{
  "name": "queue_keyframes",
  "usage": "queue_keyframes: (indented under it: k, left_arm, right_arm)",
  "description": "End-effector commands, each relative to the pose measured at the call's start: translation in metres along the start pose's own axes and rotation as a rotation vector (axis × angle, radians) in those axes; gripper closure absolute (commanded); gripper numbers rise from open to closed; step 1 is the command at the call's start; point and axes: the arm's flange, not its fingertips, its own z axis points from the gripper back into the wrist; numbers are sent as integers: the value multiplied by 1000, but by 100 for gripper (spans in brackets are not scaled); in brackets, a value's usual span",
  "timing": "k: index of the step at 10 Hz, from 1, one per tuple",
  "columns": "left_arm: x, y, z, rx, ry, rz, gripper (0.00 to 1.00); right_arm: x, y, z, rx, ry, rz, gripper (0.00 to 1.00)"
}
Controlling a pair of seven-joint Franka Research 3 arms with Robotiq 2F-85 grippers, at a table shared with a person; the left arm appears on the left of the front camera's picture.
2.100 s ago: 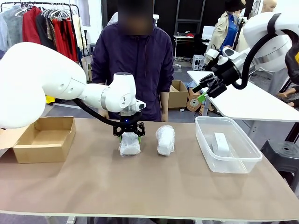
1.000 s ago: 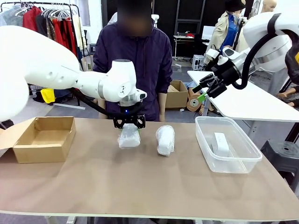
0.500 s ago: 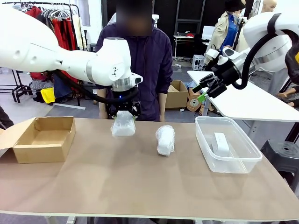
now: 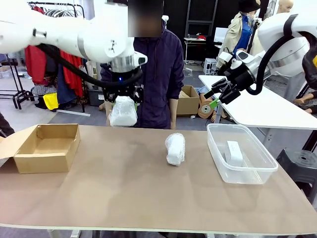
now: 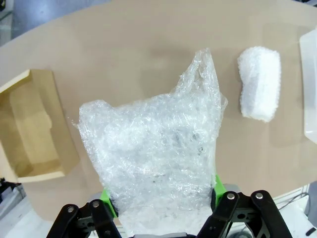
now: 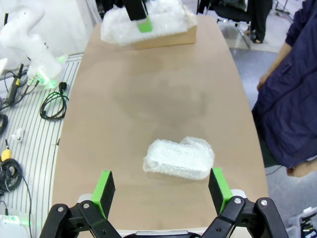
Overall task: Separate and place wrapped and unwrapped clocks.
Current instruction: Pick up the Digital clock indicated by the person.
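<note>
Wrapped clock rose off the table, clamped in my left gripper, apparently bound for the cardboard box; my right gripper hung spread wide.

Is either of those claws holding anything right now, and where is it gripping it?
The left gripper pinches a wrapped clock by its top end; the right gripper is open and empty.

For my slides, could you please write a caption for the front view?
Left gripper holds a wrapped clock above the table; a second wrapped clock lies beside the clear bin.
</note>
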Motion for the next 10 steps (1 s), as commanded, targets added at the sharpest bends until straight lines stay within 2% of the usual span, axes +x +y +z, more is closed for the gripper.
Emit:
queue_keyframes:
  k: [1,4,9,10]
  left_arm:
    - [-3,2,17,21,-40,16,100]
    - [-10,1,40,24,-76,6,100]
    - [-8,3,41,1,-90,-10,100]
    - [-6,-1,39,-4,-55,-10,100]
  right_arm:
    - [2,2,1,-2,5,3,0]
    - [2,2,1,-2,5,3,0]
    - [2,2,1,-2,5,3,0]
    - [2,2,1,-2,5,3,0]
